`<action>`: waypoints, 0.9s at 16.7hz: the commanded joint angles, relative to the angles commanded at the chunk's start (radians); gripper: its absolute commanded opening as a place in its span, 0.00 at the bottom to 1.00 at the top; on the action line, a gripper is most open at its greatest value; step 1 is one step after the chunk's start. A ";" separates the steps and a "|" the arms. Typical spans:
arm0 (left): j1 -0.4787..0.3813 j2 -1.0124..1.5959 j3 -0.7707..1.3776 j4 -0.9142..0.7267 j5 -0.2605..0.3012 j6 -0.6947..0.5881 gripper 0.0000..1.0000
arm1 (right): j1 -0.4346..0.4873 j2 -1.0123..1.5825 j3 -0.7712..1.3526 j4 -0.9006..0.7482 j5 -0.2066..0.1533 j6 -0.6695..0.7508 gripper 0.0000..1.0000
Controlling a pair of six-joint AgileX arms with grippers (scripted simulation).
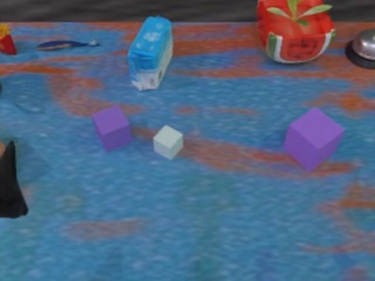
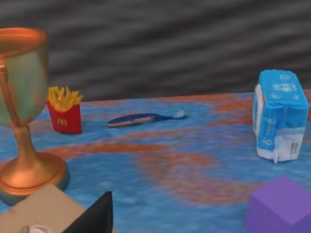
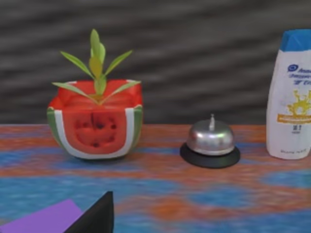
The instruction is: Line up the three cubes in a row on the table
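The left claw (image 1: pixel 10 181) sits at the mottled blue surface's (image 1: pixel 205 234) left edge, its spread impossible to tell, well apart from the smaller matte purple cube (image 1: pixel 111 127).

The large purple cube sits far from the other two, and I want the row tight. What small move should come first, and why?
Probably bring the right gripper over the large purple cube to pick it up. It stands alone toward the table's right, while the small purple cube and white cube already sit close together left of centre. Nothing holds a cube yet; the left gripper is at the left edge.
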 joint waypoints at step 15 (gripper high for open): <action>-0.347 1.614 1.273 -1.029 0.056 0.070 1.00 | 0.000 0.000 0.000 0.000 0.000 0.000 1.00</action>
